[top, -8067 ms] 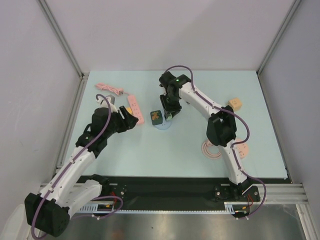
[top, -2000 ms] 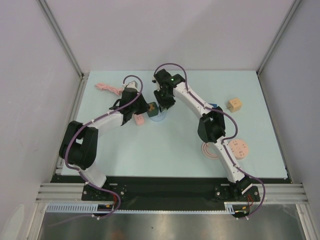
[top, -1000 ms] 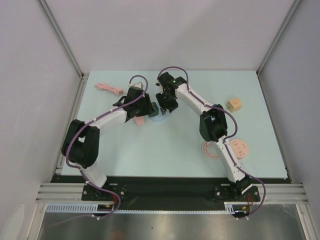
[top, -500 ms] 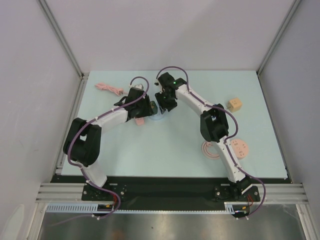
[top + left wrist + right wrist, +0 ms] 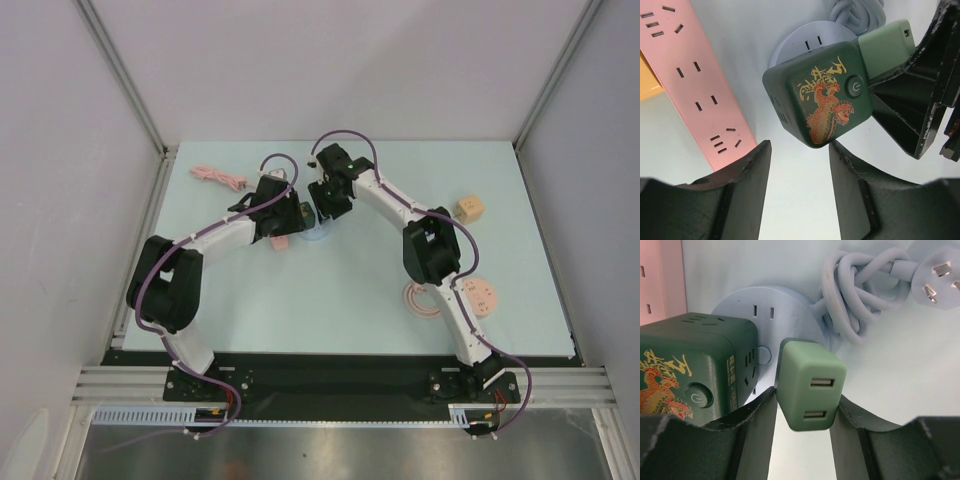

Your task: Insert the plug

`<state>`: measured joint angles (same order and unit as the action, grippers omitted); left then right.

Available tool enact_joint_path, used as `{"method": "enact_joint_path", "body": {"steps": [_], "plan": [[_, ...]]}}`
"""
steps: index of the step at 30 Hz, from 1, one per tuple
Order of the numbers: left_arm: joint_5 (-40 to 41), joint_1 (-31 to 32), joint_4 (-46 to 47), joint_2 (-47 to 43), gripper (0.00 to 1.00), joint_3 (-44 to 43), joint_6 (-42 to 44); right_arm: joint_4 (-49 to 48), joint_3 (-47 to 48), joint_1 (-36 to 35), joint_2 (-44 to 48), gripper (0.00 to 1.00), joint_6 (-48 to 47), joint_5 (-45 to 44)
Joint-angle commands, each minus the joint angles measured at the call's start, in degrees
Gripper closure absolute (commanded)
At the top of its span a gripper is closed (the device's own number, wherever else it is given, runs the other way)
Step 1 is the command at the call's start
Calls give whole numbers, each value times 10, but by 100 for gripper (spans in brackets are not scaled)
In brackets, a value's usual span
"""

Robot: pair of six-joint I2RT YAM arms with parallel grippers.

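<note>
A light green plug with two USB ports sits between my right gripper's fingers, which are closing on it. It hangs close beside the socket face of a dark green cube socket with a dragon print. Its prongs are hidden, so I cannot tell whether they are in. The cube rests on a round pale blue power strip. My left gripper is open and empty, its tips just short of the cube. From above, both grippers meet over the blue strip.
A pink power strip lies left of the cube, its pink cable coiled at the back left. The blue strip's coiled cord and three-pin plug lie behind. A wooden block, a pink disc and a ring lie right.
My left gripper has moved well right and down toward the cube. My right gripper has loosened, is closing on the plug again and has moved across and down.
</note>
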<state>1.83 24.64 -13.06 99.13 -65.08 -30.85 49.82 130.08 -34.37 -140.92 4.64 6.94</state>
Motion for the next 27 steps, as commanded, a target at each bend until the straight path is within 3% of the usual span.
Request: {"method": "enact_joint_path", "body": {"steps": [1, 12, 16, 22, 27], "plan": [[8, 2, 2, -3, 45, -9, 13, -31, -9, 4, 46, 52, 0, 1], [6, 2, 2, -3, 45, -3, 13, -46, -27, 7, 57, 53, -2, 14], [8, 2, -3, -11, 45, -3, 11, -64, -47, 7, 66, 67, -6, 19], [31, 1, -37, -34, 44, -43, 15, -62, -47, 7, 63, 69, -11, 12], [46, -2, -65, -46, 43, -83, 19, -57, -40, 7, 56, 79, -13, 11]]}}
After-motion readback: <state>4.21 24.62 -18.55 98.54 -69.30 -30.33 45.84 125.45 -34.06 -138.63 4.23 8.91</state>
